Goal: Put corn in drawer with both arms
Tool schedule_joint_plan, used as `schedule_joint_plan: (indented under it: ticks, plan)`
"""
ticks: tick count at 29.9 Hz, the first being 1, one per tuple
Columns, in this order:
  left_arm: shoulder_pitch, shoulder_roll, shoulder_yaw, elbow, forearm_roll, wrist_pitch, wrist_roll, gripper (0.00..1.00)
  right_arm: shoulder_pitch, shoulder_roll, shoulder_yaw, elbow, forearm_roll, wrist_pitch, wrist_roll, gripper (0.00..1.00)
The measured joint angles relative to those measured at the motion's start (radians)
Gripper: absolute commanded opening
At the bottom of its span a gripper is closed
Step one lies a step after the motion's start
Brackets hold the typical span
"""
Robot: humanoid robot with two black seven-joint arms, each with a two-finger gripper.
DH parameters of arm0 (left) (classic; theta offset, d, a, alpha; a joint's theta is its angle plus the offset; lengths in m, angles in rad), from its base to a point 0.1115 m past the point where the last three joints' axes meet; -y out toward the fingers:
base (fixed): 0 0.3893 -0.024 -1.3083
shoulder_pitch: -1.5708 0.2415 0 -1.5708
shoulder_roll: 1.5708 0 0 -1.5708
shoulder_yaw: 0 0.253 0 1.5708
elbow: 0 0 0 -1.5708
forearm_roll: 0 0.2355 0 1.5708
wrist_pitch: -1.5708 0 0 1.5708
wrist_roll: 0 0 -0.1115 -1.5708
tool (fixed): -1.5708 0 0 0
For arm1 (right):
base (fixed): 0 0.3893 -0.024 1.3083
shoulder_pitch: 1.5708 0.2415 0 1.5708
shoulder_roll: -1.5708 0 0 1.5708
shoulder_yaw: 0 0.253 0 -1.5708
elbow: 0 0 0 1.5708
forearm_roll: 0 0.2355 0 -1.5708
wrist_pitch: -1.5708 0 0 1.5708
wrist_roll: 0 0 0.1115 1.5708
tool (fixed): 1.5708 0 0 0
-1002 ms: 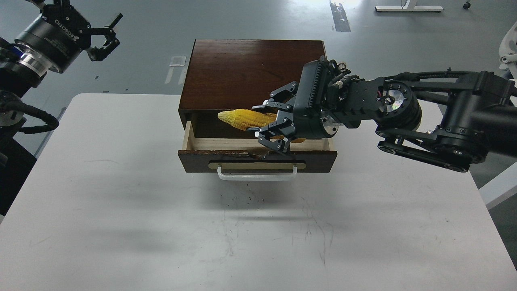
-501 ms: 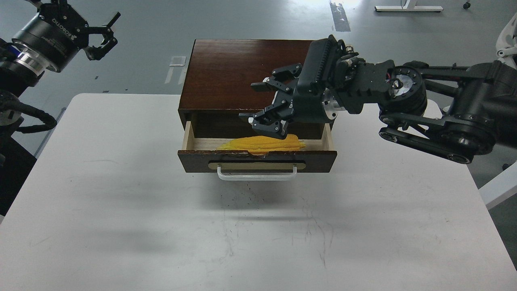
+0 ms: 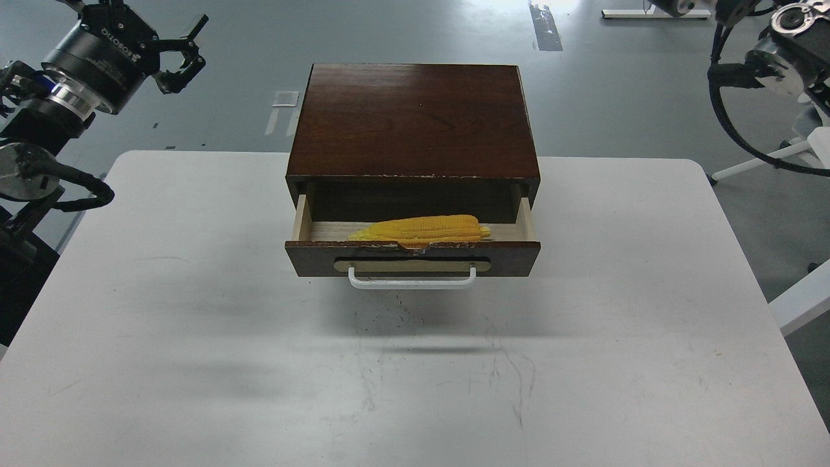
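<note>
Corn lies inside our half-open drawer, so only closing seems left; our left gripper hangs apart and empty, our right gripper out of view.

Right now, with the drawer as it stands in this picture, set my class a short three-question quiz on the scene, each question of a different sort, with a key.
1. True or false: the corn lies inside the open drawer.
2. Multiple choice: where is the left claw? A) gripping the white handle; B) raised clear of the table, left of the wooden box; C) resting on the box top.
3. Fill in: the corn's pointed tip faces the robot's ____ side.

Key: 1 true; 2 B; 3 left.
</note>
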Motion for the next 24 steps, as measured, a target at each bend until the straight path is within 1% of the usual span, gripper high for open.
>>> schedule_joint_plan:
  ticks: [5,9,12,16,21,24]
  plan:
    - [-0.001,-0.01,-0.025,0.014,-0.005,0.0,0.006,0.98,-0.037,-0.008,0.015,-0.082,0.228,0.002,0.007,1.0]
    - [-0.001,-0.011,-0.037,0.054,-0.014,0.0,0.009,0.98,-0.12,-0.025,0.087,-0.09,0.358,0.012,0.009,1.0]
    - [-0.002,-0.012,-0.054,0.064,-0.041,0.0,0.012,0.98,-0.204,-0.027,0.167,-0.091,0.496,0.016,0.005,1.0]
    - [-0.004,-0.019,-0.061,0.067,-0.056,0.0,0.012,0.98,-0.297,-0.027,0.251,-0.091,0.604,0.022,0.003,1.0]
    - [-0.004,-0.052,-0.062,0.09,-0.086,0.0,0.012,0.98,-0.398,-0.027,0.361,-0.09,0.743,0.119,-0.003,1.0]
    - [-0.004,-0.063,-0.062,0.112,-0.116,0.0,0.012,0.98,-0.431,-0.024,0.39,-0.09,0.825,0.148,-0.017,1.0]
